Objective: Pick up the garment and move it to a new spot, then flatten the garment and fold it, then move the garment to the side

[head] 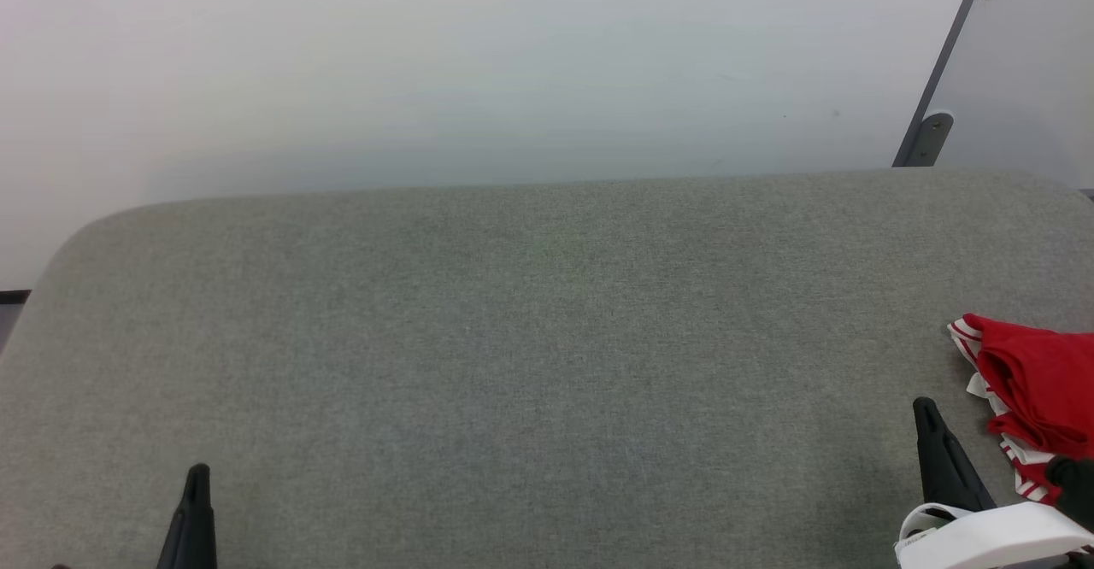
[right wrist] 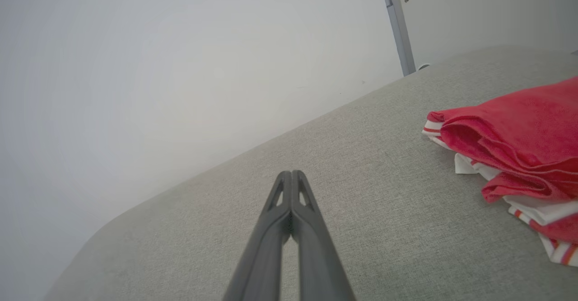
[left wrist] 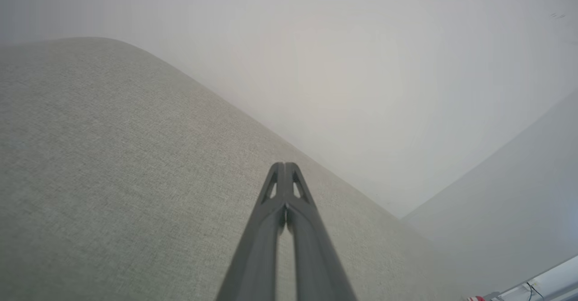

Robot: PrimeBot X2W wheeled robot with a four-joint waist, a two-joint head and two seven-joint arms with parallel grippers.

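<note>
The shirt (head: 1038, 377) lies bunched, red with striped trim, at the table's (head: 513, 210) right edge. My right gripper (head: 926, 411) is just left of it, not touching, fingers pressed together on nothing. My left gripper (head: 198, 477) is well apart, over the table's near left part, fingers likewise closed and empty. A pale wall (head: 427, 65) stands behind the far edge.

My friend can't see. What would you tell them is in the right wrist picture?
A bunched-up red shirt with white and striped edges lies on a grey fabric surface, to the right of the robot's right hand. The hand's two dark fingers are shut together, holding nothing, with a pale wall behind.
</note>
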